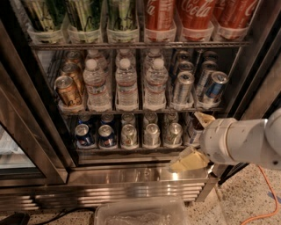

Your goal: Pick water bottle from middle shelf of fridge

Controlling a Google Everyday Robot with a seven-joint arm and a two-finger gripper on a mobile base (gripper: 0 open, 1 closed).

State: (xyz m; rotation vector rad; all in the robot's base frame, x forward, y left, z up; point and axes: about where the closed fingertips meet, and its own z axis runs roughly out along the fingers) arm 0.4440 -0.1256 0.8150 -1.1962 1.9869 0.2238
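Speckled flooring shows at the lower right, crossed by an orange cable, and in front of it stands the open fridge with its stainless base panel catching the light. On the middle shelf, three lanes in clear plastic trays hold water bottles, with more lined up behind them. The front water bottle of the right-hand lane stands upright like its two neighbours to the left. It is small, clear and ribbed, with a white screw cap and a pale label wrapped round its waist. Gold cans fill the lane at the far left of this shelf, and silver cans and a blue can lean in the lanes to the right of the bottles.

Above, the top shelf carries green cans and red cola cans. Below, a row of small cans sits on the lowest rack.

The gripper hangs at the lower right of the fridge opening, below the middle shelf and level with the bottom rack, on a white arm reaching in from the right. Its two yellowish fingers are spread wide apart with nothing between them, well clear of the water bottle. A clear plastic bin lies on the floor before the fridge.
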